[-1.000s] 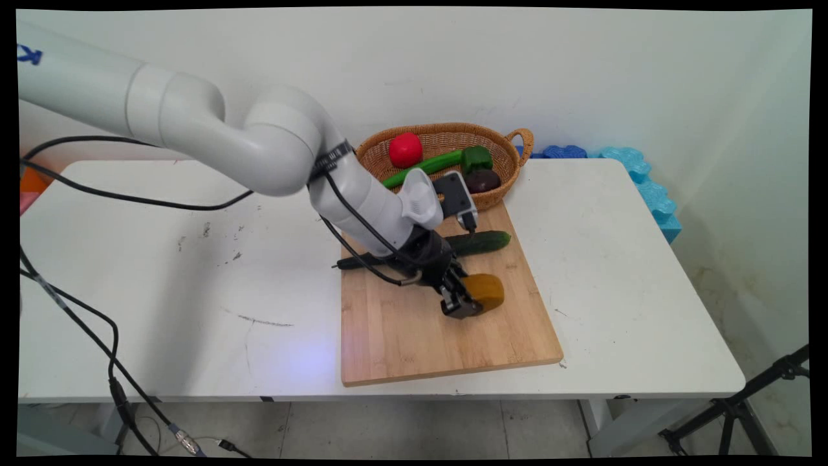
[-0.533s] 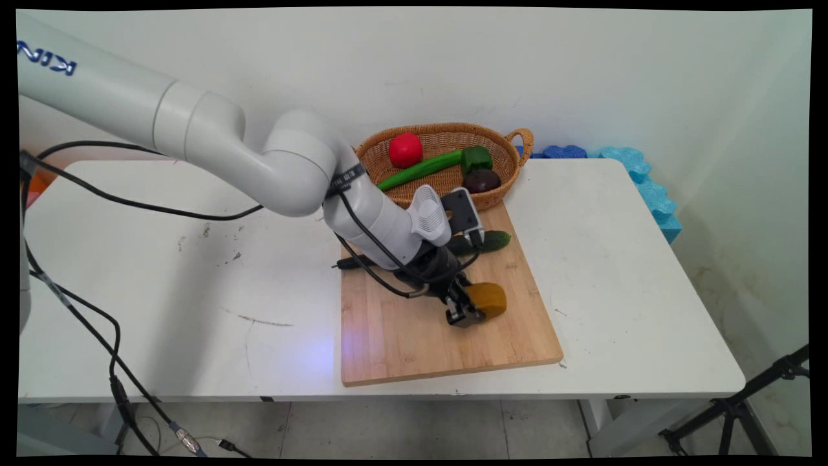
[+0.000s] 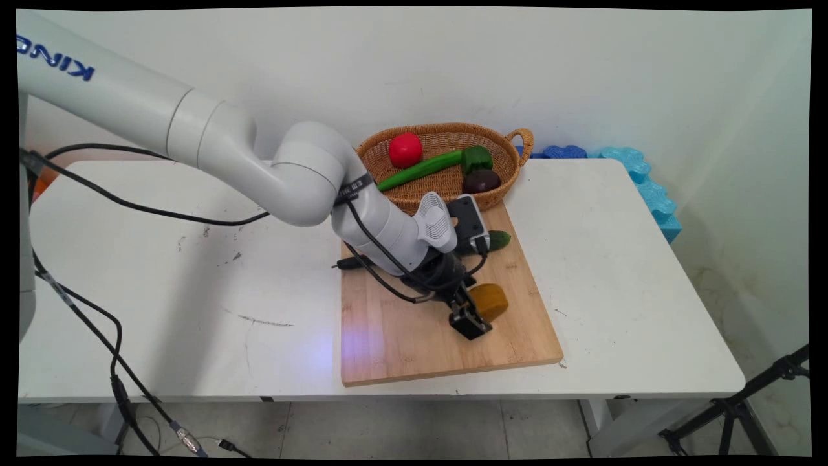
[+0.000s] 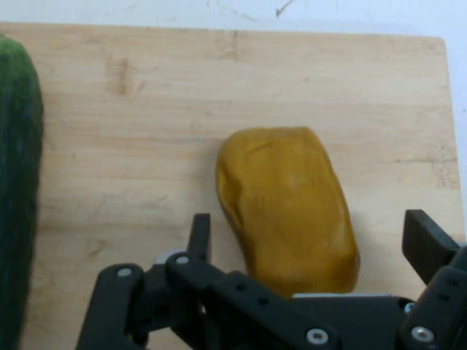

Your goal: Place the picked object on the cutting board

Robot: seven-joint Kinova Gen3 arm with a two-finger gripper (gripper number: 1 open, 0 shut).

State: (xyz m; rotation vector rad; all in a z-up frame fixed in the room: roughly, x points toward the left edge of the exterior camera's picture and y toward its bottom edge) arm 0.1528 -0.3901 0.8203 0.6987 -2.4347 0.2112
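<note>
Hand view: fingers [image 4: 200, 235] now spread, seemingly clear of potato [image 4: 286, 208].

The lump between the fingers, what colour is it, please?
Mustard yellow lump; clearest in the hand view.

Mustard-yellow potato [image 4: 288, 208] on pale bamboo-grained cutting board [image 3: 414, 343], dark green cucumber [image 4: 16, 189], tan woven basket [image 3: 501, 139] holding red tomato [image 3: 405, 149], green pepper [image 3: 476, 157].
</note>
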